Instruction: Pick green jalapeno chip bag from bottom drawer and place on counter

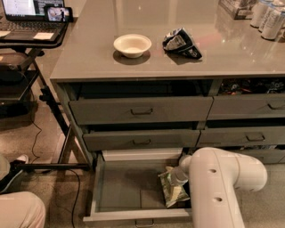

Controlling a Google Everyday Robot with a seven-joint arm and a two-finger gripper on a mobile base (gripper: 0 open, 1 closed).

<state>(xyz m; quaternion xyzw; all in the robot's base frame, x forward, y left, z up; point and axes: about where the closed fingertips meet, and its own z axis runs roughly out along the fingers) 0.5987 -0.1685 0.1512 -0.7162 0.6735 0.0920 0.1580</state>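
— Where is the green jalapeno chip bag [173, 196] at this moment?

— It is inside the bottom drawer [120, 187], close to the right wall and toward the front. The drawer is pulled far out, and the bag sits on its flat grey floor, or just above it. From where I stand I cannot tell which.

— And the gripper [174, 179]?

— It is down in the drawer, right at the upper end of the bag, and it seems to touch it. The thick white arm [218, 187] comes in from the lower right and covers most of it. So I cannot tell if it is spread or closed on the bag.

— What is above the drawer?

— Two more grey drawers [141, 110], one over the other, each a little open, with dark bar handles. Above them is the tabletop [98, 49], grey and shiny.

— Is something on it?

— Yes. A white bowl [132, 45] near the front, and just beside it on the right, not touching, a black-and-white bag [180, 42]. Some cans [267, 18] stand in the far right corner.

— And on the left side?

— A black desk [26, 38] with an open laptop [31, 9]. Low in the left corner I see a person's knee [20, 209] in light trousers.
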